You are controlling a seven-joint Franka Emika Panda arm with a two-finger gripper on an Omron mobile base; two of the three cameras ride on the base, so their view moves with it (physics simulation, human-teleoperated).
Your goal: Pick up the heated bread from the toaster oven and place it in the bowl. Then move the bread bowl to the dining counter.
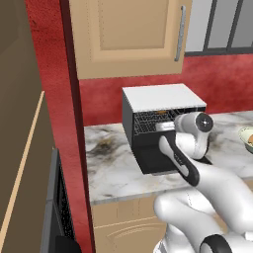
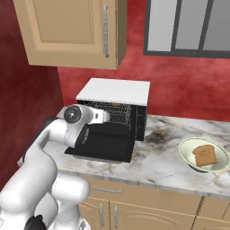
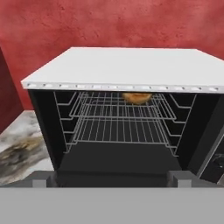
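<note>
The toaster oven [image 1: 163, 99] [image 2: 114, 92] [image 3: 122, 68] stands with its black door [image 2: 101, 146] dropped down. The heated bread [image 3: 136, 97], orange-brown, lies at the back of the wire rack [image 3: 120, 118] and peeks out in the left base view [image 1: 161, 112]. My gripper [image 3: 111, 180] is open just in front of the oven mouth, level with the rack, its fingertips [image 3: 43, 179] wide apart with nothing between them. The pale bowl [image 2: 186, 152] [image 1: 244, 133] sits to the oven's right and holds a brown toast slice [image 2: 205, 155]. The dining counter is out of view.
Oven and bowl rest on a marble wall counter [image 2: 157, 164] with a red backsplash. A beige wall cabinet [image 2: 72, 31] hangs above, a window [image 2: 188, 24] to the right. A tall dark-red panel [image 1: 69, 123] and black appliance [image 1: 54, 212] stand left of the counter.
</note>
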